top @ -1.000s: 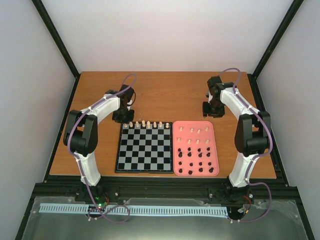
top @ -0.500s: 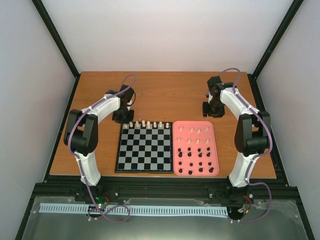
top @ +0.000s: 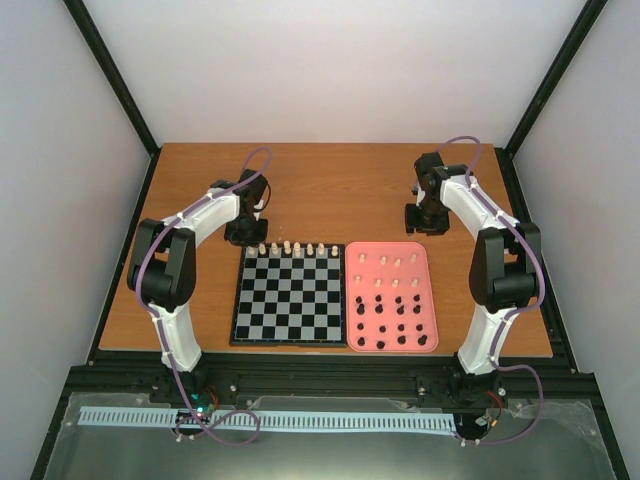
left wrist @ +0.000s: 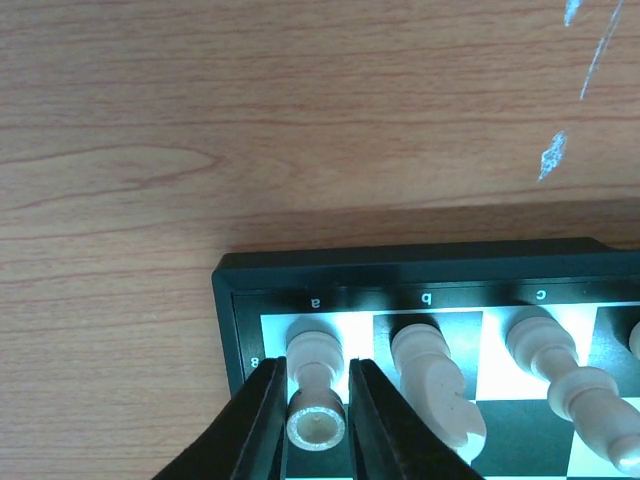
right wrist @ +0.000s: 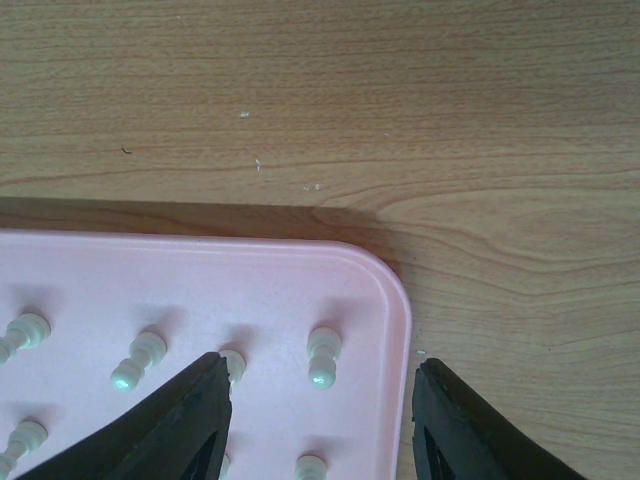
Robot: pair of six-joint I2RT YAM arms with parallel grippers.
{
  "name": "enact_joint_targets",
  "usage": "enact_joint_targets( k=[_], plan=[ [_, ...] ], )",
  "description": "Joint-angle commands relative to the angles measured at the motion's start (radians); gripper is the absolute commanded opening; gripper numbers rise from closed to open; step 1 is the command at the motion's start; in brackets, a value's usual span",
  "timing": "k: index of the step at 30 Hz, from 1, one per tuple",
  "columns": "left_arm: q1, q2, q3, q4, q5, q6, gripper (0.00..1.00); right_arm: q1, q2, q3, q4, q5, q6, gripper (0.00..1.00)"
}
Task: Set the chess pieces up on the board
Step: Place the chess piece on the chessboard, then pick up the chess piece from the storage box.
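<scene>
My left pincer (left wrist: 317,372) is down at the far left corner of the board (top: 288,306), which lies flat on the desk (top: 340,190) between the two arms. In the left wrist view its two black fingers (left wrist: 262,420) stand on either side of a cream corner piece (left wrist: 316,392), and they are opening to let go of that piece. The piece stands upright on the light square beside the border letter "a". Just beside it, on the next two squares of the same row, stand a cream neighbour (left wrist: 432,385) and a taller cream figure (left wrist: 560,372), both free of the fingers. From above, a line of cream pieces (top: 298,247) runs along the board's far edge, and the other squares look bare. The pink tray (right wrist: 200,270) lies just beside the board on its right side. It holds loose cream pawns (top: 388,264) in its far half and black pieces (top: 395,315) in its near half, all too small to name one by one. My right pincer (right wrist: 320,400) hangs over the tray's far right corner with its jaws spread wide and nothing between them. Below the gap two small cream pawns (right wrist: 321,358) stand on the tray floor, apart from both fingers.
</scene>
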Motion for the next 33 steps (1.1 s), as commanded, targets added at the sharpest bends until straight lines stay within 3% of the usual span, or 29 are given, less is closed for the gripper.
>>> enact_joint_targets(
  k=[1, 10, 12, 16, 19, 33],
  plan=[
    [0.011, 0.007, -0.002, 0.015, -0.005, -0.007, 0.22, -0.008, -0.004, -0.002, -0.007, 0.006, -0.01, 0.5],
    [0.012, -0.025, 0.018, -0.008, -0.028, -0.006, 0.28, -0.007, -0.014, -0.001, -0.018, 0.0, -0.008, 0.51],
    [0.012, -0.035, 0.032, -0.019, -0.039, -0.007, 0.33, -0.007, -0.025, -0.006, -0.029, 0.002, -0.008, 0.51],
    [0.012, -0.06, 0.074, -0.048, -0.063, -0.008, 0.55, -0.001, -0.059, -0.034, -0.043, 0.014, -0.006, 0.75],
    [0.012, -0.082, 0.113, -0.073, -0.076, -0.006, 0.61, 0.003, -0.091, -0.058, -0.054, 0.021, -0.005, 0.76],
    [0.011, -0.131, 0.19, -0.126, -0.066, -0.008, 0.62, 0.015, -0.111, -0.147, -0.027, 0.008, 0.009, 0.66]
  ],
)
